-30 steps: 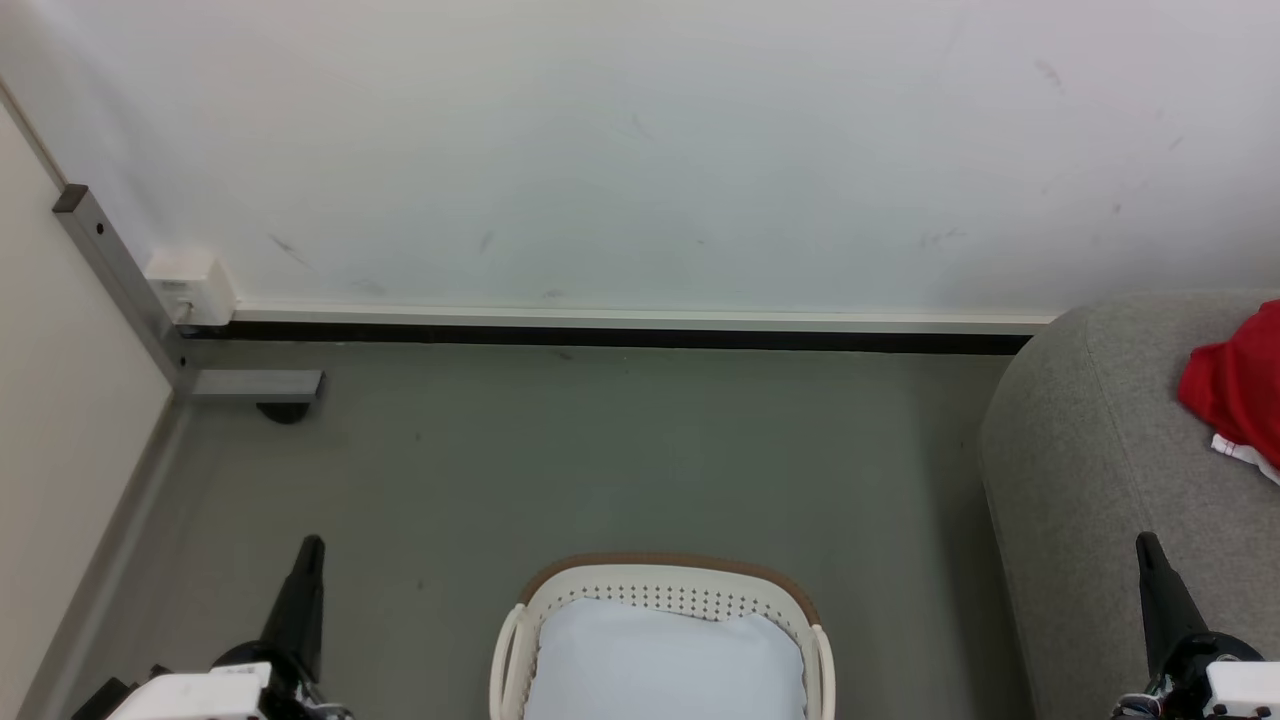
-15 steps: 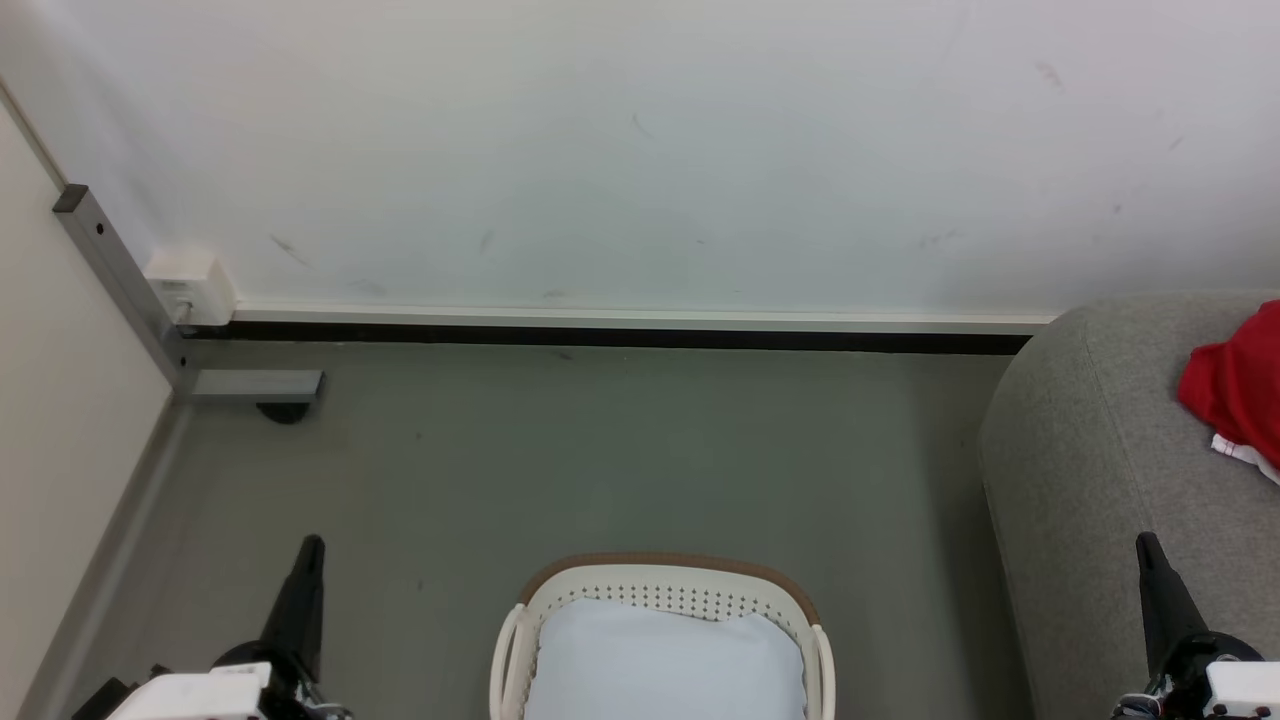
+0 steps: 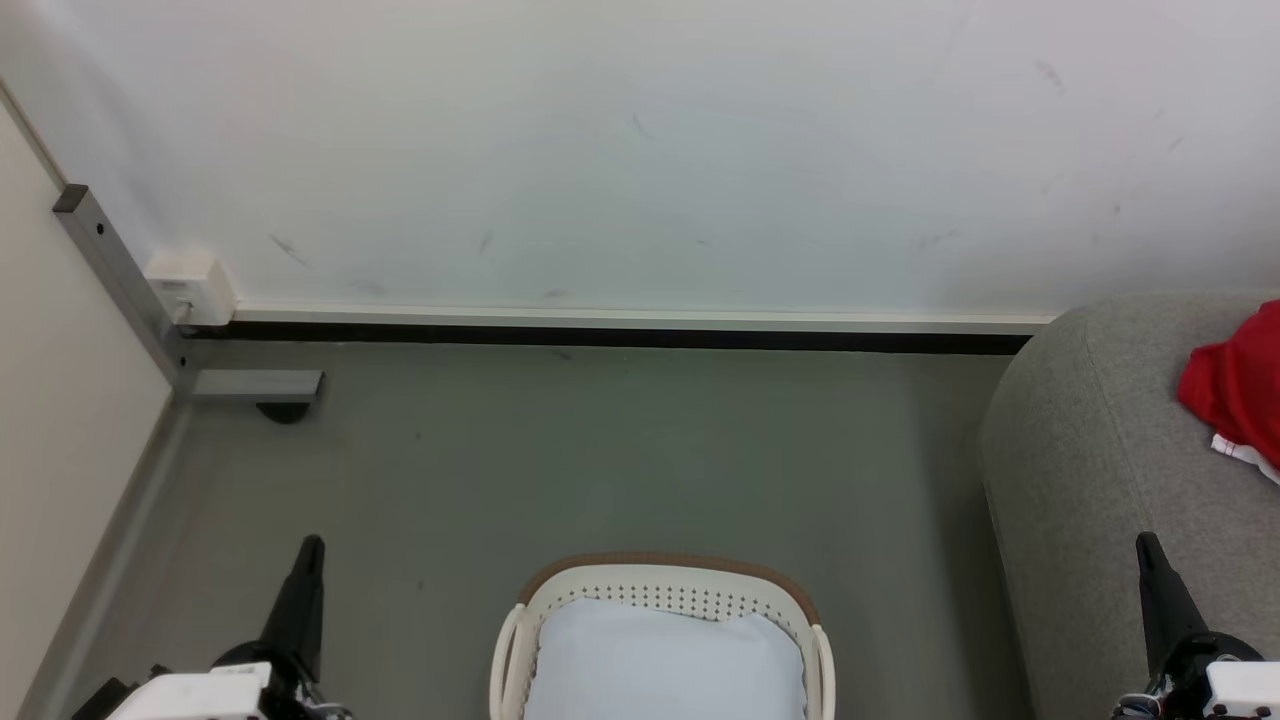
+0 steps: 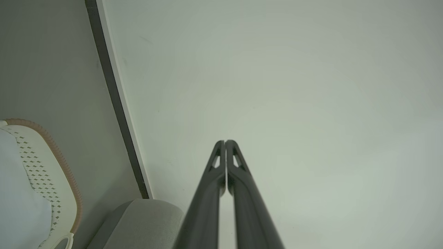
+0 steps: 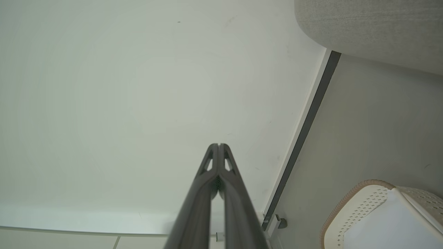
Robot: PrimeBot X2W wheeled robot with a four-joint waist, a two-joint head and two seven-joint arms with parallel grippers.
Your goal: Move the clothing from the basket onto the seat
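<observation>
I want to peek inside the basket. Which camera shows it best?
The head view: the basket sits in the middle, seen from above, with pale blue cloth inside. The left wrist view catches one perforated side at a lower corner; the right wrist view does likewise.

The bright red soft garment (image 3: pixel 1240 385) has a white hem bit, light grey fabric sofa (image 3: pixel 1090 450) is plain, cream-white perforated plastic basket (image 3: pixel 665 590) got a brown rim, pale blue-white cloth (image 3: pixel 660 660) inside.

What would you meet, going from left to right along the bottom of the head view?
left hand → basket → right hand
</observation>
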